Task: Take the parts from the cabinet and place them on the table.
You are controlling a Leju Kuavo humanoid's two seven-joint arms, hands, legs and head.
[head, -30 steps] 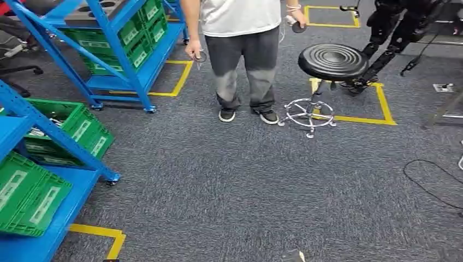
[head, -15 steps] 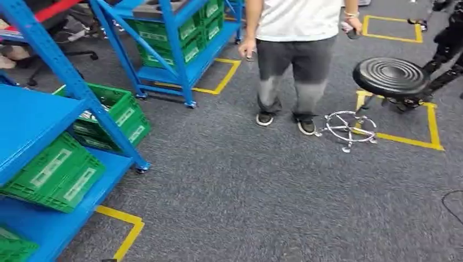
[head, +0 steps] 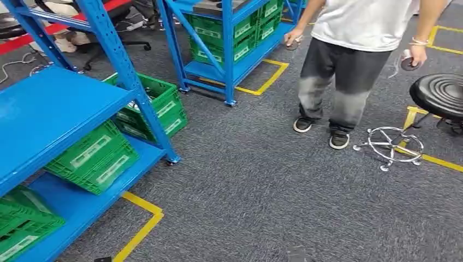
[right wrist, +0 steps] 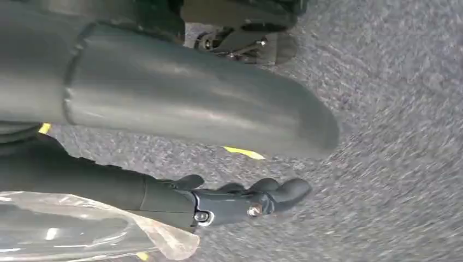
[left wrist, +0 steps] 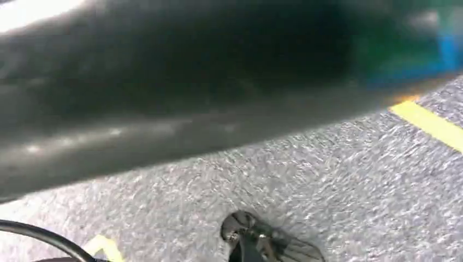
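Observation:
The blue cabinet (head: pixel 49 117) stands at the left of the head view, its broad shelf bare on top. Green crates (head: pixel 93 158) sit on its bottom shelf, and another green crate (head: pixel 161 106) behind the post holds something pale that is too small to make out. In the right wrist view my right hand (right wrist: pixel 235 199) hangs over the carpet, dark fingers stretched out, the thick grey thumb (right wrist: pixel 191 93) apart from them, nothing between. Clear plastic film (right wrist: pixel 82 229) lies by the wrist. My left hand (left wrist: pixel 164 93) is a dark blur close to the left wrist camera.
A person (head: pixel 349 65) stands on the grey carpet at the upper right, a small dark object in each hand. A black round stool (head: pixel 442 95) is to their right. A second blue rack (head: pixel 229 49) with green crates stands behind. Yellow tape (head: pixel 139 229) marks the floor.
The camera has swung left: the cabinet now takes up the left side, while the person and stool have slid to the right edge. No object itself has visibly moved.

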